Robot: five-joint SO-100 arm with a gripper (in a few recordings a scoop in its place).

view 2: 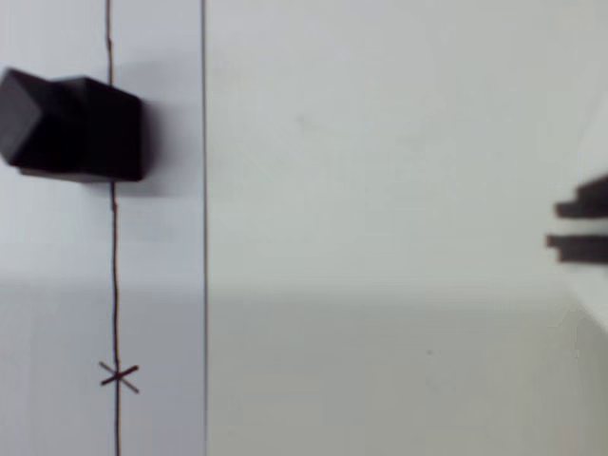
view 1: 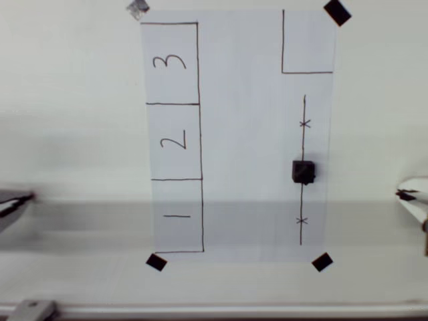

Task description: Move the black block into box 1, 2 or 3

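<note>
The black block (view 1: 303, 171) is two small matte cubes stacked, the upper one turned, standing on the drawn vertical line at the right of the white paper (view 1: 247, 134), between two x marks. It also appears in the wrist view's upper left as the black block (view 2: 76, 128). Boxes 3 (view 1: 170, 63), 2 (view 1: 174, 142) and 1 (view 1: 177, 216) run down the paper's left side, all unoccupied. My gripper (view 1: 406, 195) pokes in at the overhead view's right edge, well right of the block and off the paper. Dark bars at the wrist view's right edge are the gripper (view 2: 581, 228); it holds nothing, though whether it is shut is unclear.
An open-sided drawn rectangle (view 1: 307, 43) sits at the paper's top right. Flat black tape squares (view 1: 336, 12) (view 1: 156, 262) (view 1: 322, 262) hold three corners, a silvery grey piece the top left one. A blurred grey object (view 1: 13, 204) juts in at the left edge. A shadow band crosses the lower table.
</note>
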